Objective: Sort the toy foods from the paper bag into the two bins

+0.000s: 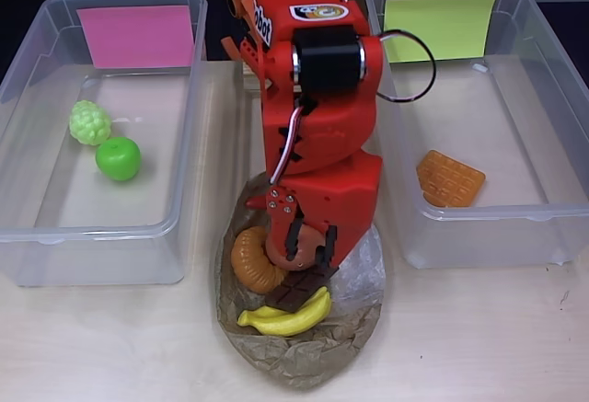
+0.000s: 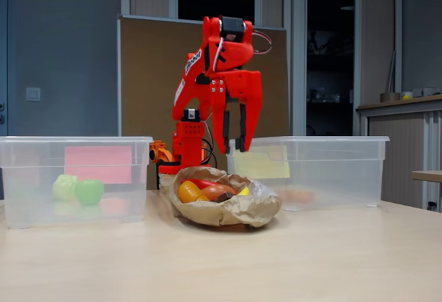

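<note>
Low in the overhead frame, the crumpled brown paper bag point(image 1: 304, 361) holds a yellow banana point(image 1: 290, 317), a dark chocolate bar point(image 1: 299, 292) and an orange croissant point(image 1: 250, 259). Directly above them the red claw point(image 1: 308, 250) hangs with fingers parted, gripping nothing. Farther back, the left bin point(image 1: 55, 246) with a pink label contains green grapes point(image 1: 89, 122) and a green apple point(image 1: 118, 158); the right bin point(image 1: 515, 232) holds an orange waffle point(image 1: 449, 178).
</note>
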Controlling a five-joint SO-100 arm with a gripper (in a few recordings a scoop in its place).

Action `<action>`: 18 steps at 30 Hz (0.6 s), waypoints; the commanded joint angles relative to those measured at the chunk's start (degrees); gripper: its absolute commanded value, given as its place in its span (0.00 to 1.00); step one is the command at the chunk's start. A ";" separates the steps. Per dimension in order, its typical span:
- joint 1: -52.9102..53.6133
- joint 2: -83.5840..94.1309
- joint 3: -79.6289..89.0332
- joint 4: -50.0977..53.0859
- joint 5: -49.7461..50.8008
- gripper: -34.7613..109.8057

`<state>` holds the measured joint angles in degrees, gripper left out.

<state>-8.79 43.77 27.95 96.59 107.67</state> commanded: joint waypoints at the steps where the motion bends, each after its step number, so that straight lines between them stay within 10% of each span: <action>1: -2.20 -2.02 -0.26 -1.67 2.02 0.39; 18: -2.37 3.96 15.03 4.92 1.67 0.44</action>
<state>-10.72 42.80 41.40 100.37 109.69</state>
